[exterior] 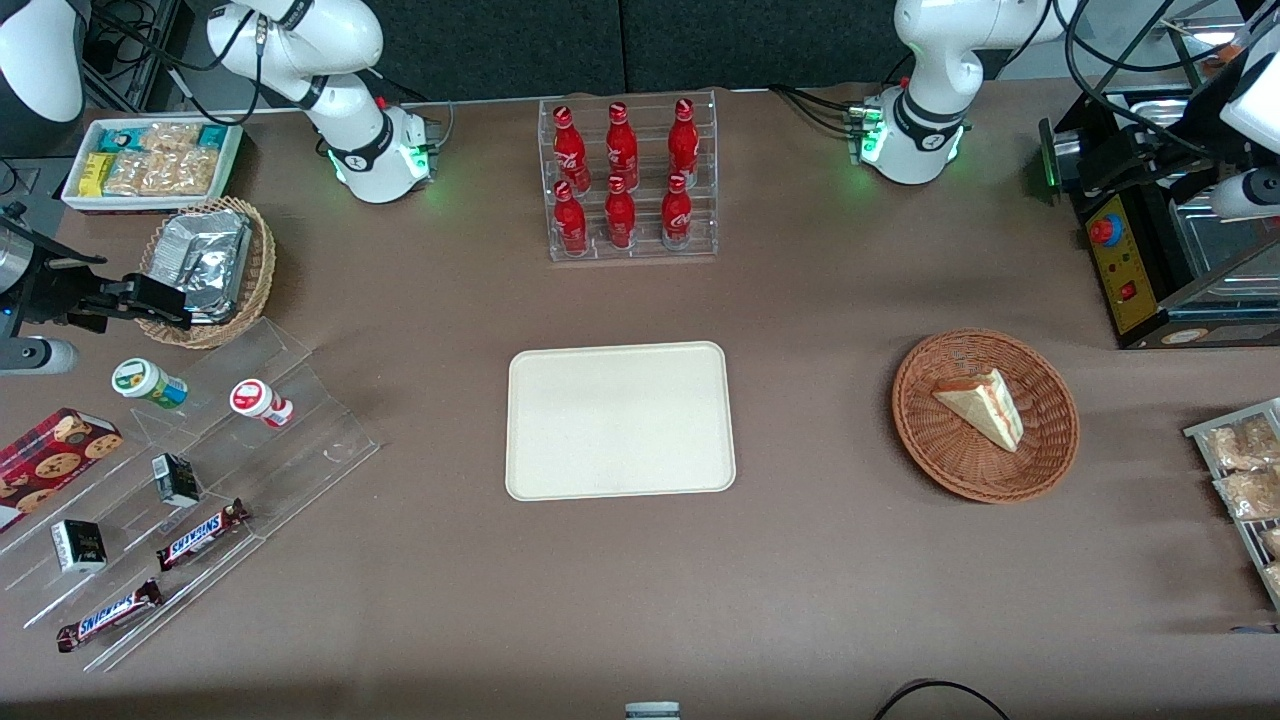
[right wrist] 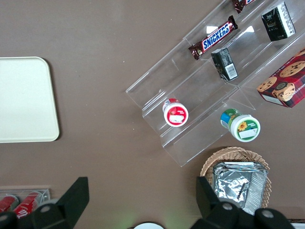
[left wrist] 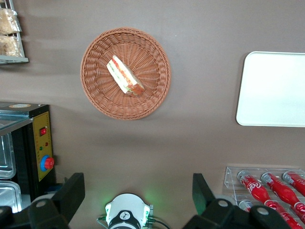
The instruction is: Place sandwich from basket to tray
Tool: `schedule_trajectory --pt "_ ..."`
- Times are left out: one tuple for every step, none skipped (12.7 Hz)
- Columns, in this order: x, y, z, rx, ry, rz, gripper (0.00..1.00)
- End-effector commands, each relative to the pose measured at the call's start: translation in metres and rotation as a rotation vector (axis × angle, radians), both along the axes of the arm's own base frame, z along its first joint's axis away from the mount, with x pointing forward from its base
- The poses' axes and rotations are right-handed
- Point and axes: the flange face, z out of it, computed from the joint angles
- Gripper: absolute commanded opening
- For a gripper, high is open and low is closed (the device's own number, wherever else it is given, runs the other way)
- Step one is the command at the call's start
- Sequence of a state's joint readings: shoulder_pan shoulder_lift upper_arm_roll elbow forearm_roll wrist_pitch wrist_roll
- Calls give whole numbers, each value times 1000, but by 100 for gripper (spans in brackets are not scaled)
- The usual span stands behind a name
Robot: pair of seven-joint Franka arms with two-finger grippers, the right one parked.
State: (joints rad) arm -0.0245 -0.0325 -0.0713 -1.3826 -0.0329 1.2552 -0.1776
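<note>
Pincer [left wrist: 138,193] spread wide high above the basket end of the table

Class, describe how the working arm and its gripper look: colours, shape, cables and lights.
The left arm is glossy white with rounded segments, black joint rings and a green-lit base fed by black cables. Its gripper has two broad black fingers set wide apart.

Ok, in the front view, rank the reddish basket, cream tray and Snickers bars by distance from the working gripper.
The gripper hangs open over the working arm's end of the table.
1. basket: working arm's end, nearest.
2. tray: mid-table.
3. Snickers bars: parked arm's end, farthest.
</note>
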Motion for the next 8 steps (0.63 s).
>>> schedule_trajectory --pt "-1 -1 6 -6 5 -3 100" --pt "0 -1 4 8 9 -1 100" --pt "2 2 2 20 12 4 100" --pt "4 6 -1 27 18 11 100" --pt "6 9 -4 28 18 21 100" --pt "10 14 -9 30 28 28 100" --pt "15 17 -17 66 39 52 100" --pt "19 21 -29 101 63 79 100"
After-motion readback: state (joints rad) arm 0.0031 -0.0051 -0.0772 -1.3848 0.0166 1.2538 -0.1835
